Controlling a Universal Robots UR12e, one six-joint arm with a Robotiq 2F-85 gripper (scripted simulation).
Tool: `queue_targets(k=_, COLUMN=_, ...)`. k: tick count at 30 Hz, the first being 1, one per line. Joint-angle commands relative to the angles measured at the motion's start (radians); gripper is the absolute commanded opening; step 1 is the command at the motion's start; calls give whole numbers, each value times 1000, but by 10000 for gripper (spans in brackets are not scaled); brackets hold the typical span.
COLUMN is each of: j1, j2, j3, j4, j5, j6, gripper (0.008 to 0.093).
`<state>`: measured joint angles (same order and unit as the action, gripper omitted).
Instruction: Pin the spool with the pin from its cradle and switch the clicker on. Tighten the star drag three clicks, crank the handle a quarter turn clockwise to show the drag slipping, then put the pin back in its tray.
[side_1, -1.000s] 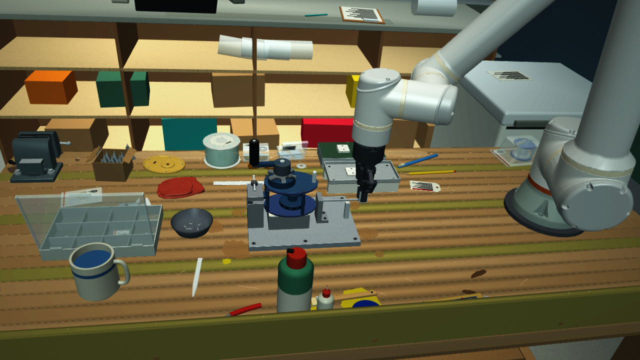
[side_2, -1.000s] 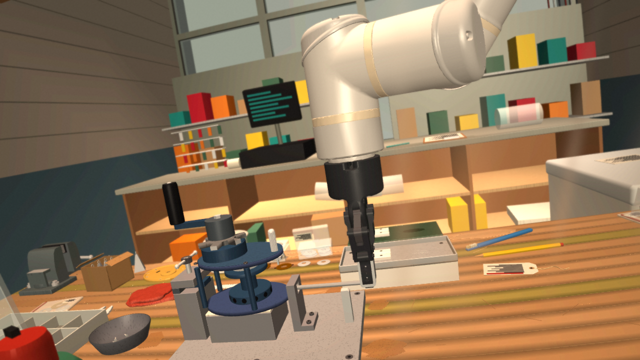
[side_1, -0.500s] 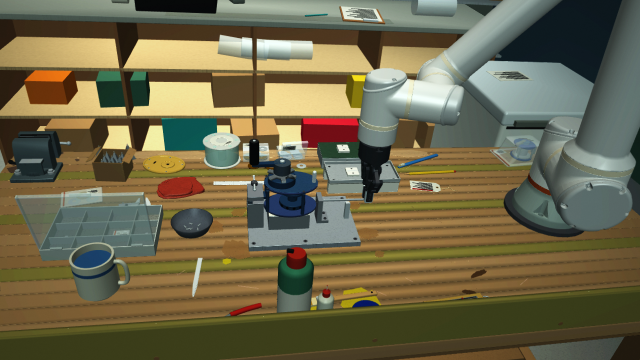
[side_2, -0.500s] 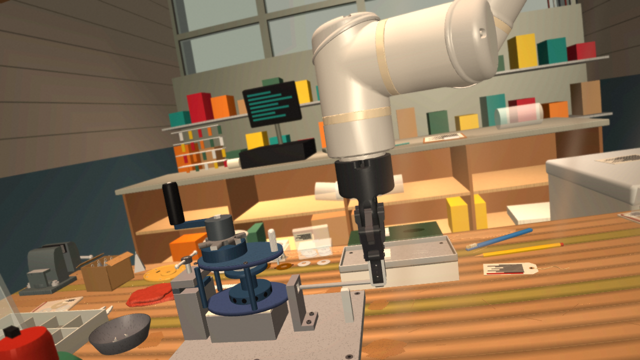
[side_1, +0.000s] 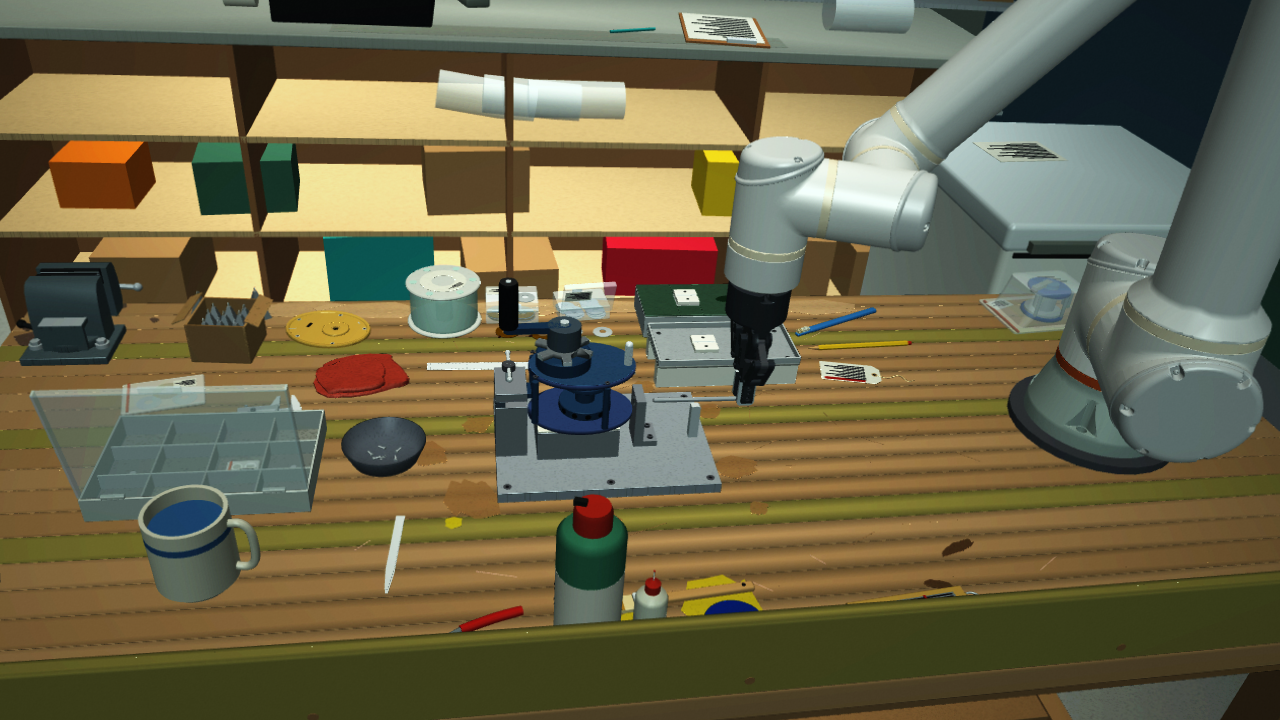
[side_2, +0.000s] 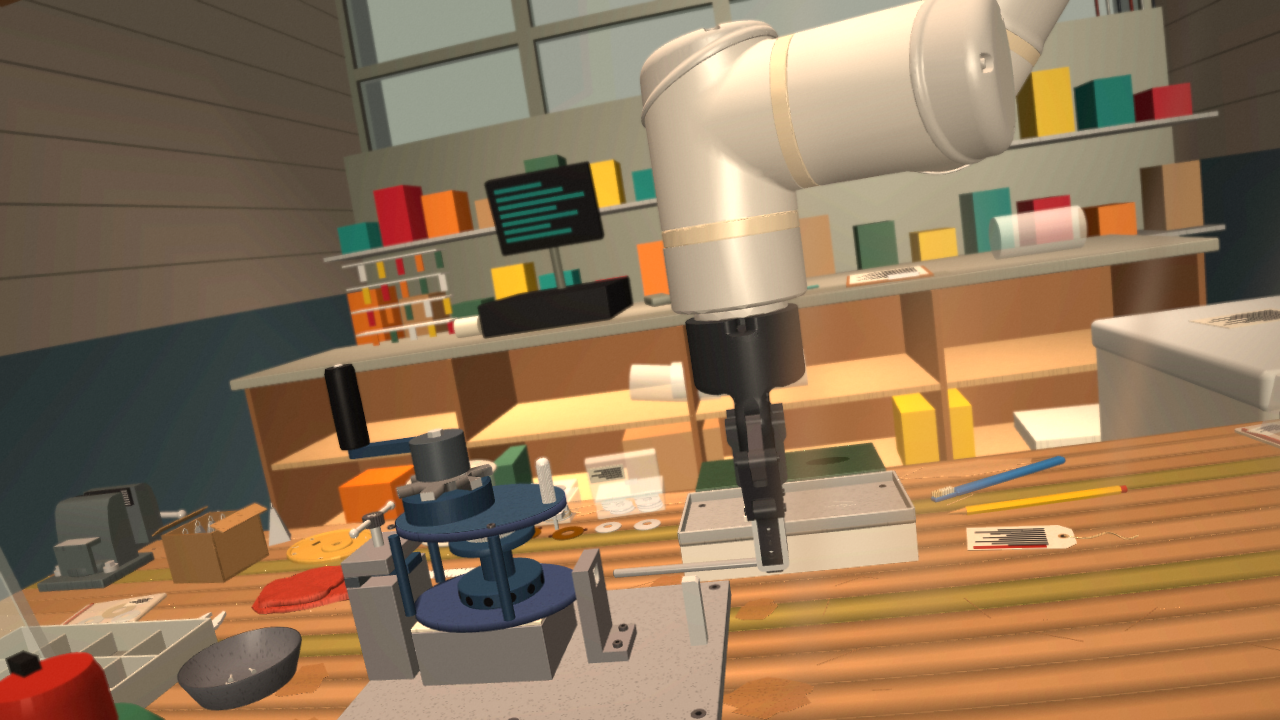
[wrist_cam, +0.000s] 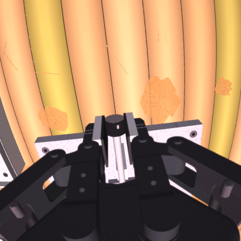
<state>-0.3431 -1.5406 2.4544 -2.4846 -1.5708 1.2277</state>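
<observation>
At the middle of the bench a grey base plate (side_1: 609, 461) carries a blue spool (side_1: 580, 385) with a star drag and a black-knobbed crank handle (side_1: 508, 306) on top. A thin steel pin (side_1: 698, 398) (side_2: 685, 568) with a dark knurled head (wrist_cam: 114, 122) lies level off the plate's right end, clamped by its head in my gripper (side_1: 748, 390) (side_2: 771, 555) (wrist_cam: 114, 130). The pin's free tip points left at the upright guide block (side_1: 643, 416) beside the spool. A short post (side_1: 692, 418) stands on the plate under the shaft.
A grey lidded box (side_1: 721, 351) sits right behind my gripper. A compartment organiser (side_1: 201, 452), a dark bowl (side_1: 383, 445) and a mug (side_1: 192, 542) lie to the left, a green bottle (side_1: 589, 560) stands in front, and pencils (side_1: 859, 344) and a tag (side_1: 848, 372) lie to the right.
</observation>
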Motion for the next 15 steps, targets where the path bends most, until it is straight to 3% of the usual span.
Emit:
queue_targets(k=1, j1=0, j2=-1, j3=0, j4=0, j5=0, j6=0, gripper=80)
queue_targets(k=15, j1=-4, j2=-10, j3=10, j4=-1, j5=0, j6=-4, gripper=80)
